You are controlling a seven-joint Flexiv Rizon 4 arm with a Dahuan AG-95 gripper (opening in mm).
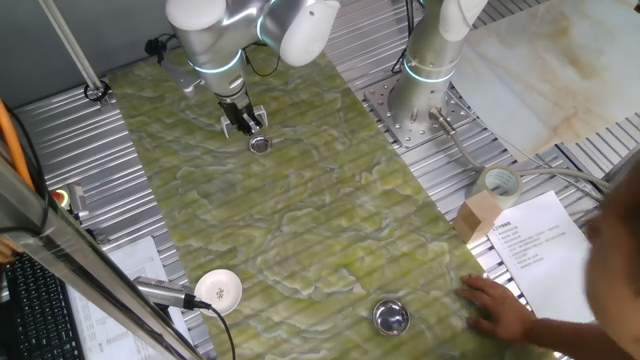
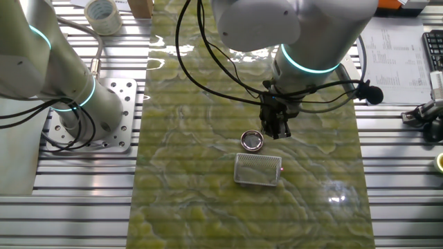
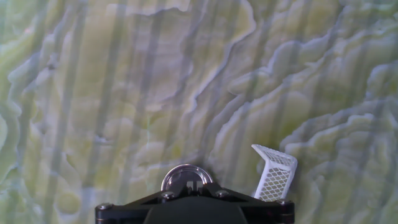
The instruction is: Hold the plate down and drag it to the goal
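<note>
Gripper [image 2: 277,131] is hovering just beside the plate [image 2: 252,141], not yet pressing on it; its fingers are together. The plate is lying flat on the green marbled mat [image 2: 194,194], next to a small white mesh goal [image 2: 258,169]. Judgement: centre the tip over the dish, press straight down, then drag slowly toward the mesh mouth, keeping downward force steady

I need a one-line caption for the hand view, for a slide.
Seen from the hand: small silver plate on the green marbled mat, white mesh goal at its right.
</note>
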